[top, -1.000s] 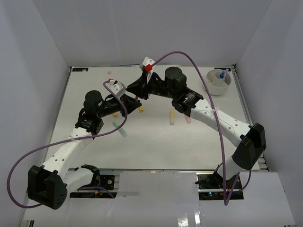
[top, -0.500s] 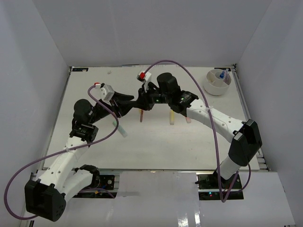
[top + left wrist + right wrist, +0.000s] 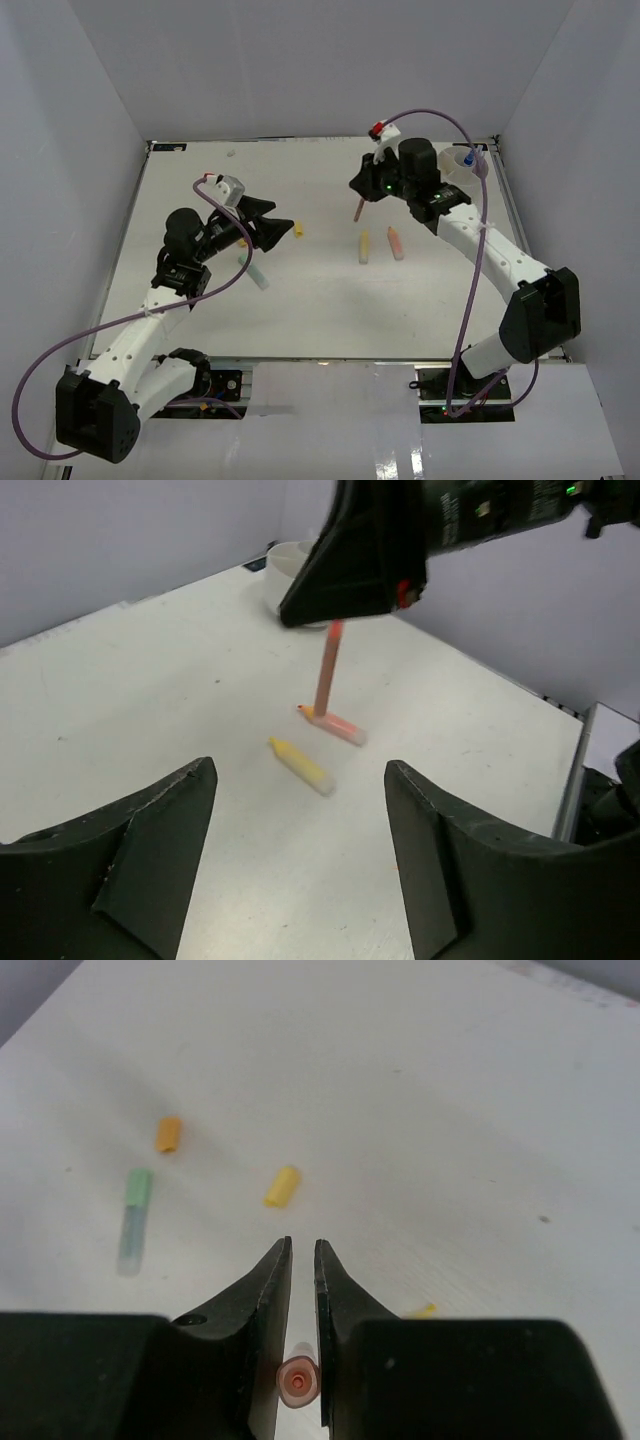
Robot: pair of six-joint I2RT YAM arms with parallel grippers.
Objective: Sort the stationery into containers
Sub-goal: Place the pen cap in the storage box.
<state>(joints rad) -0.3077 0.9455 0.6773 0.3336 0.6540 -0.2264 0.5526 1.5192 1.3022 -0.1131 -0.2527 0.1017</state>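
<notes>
My right gripper (image 3: 360,193) is shut on a thin pink pen (image 3: 357,210) that hangs down above the table; the right wrist view shows the pen's end (image 3: 298,1381) pinched between the narrow jaws of that gripper (image 3: 302,1246). The left wrist view shows the pen (image 3: 327,670) hanging too. My left gripper (image 3: 278,222) is open and empty, its jaws wide apart (image 3: 300,772). A yellow highlighter (image 3: 364,246) and an orange one (image 3: 396,243) lie mid-table. A yellow pen cap and a green pen (image 3: 258,275) lie near the left gripper. The white tub (image 3: 462,178) stands at the far right, partly hidden by the right arm.
An orange pen cap, the green pen (image 3: 133,1218) and the yellow pen cap lie on the table below the right gripper. Grey walls close in the table on three sides. A purple cable loops over each arm.
My right gripper has lifted the pink pen and swung right and back, towards the tub. My left arm has drawn back to the left with its gripper open.
</notes>
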